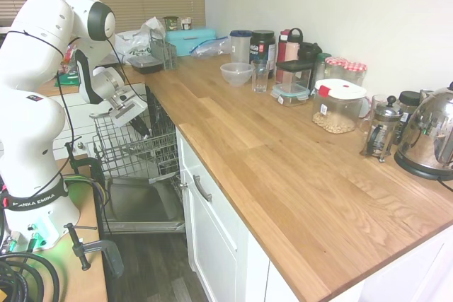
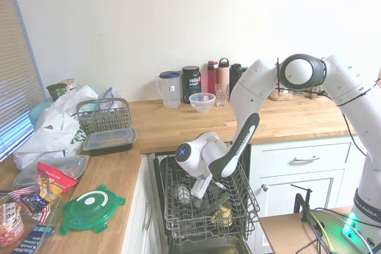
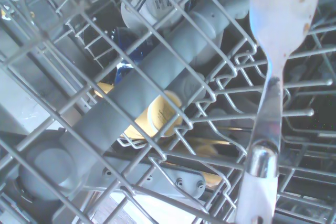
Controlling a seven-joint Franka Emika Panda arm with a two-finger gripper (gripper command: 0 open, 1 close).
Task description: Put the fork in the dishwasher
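Note:
The dishwasher stands open, its door dropped flat and its grey wire rack pulled out. My gripper reaches down into the rack, its dark fingers reading as one narrow shape, shut. In the second exterior view the gripper sits low among the wires. The fork shows large and silvery in the wrist view, its handle running to the lower edge, hanging in front of the rack wires. The exterior views do not show the fork.
A grey spray arm and yellowish items lie below the rack. A white cup and a gold-coloured piece sit in the rack. White cabinets flank the door. Jars, bottles and a kettle line the wooden counter.

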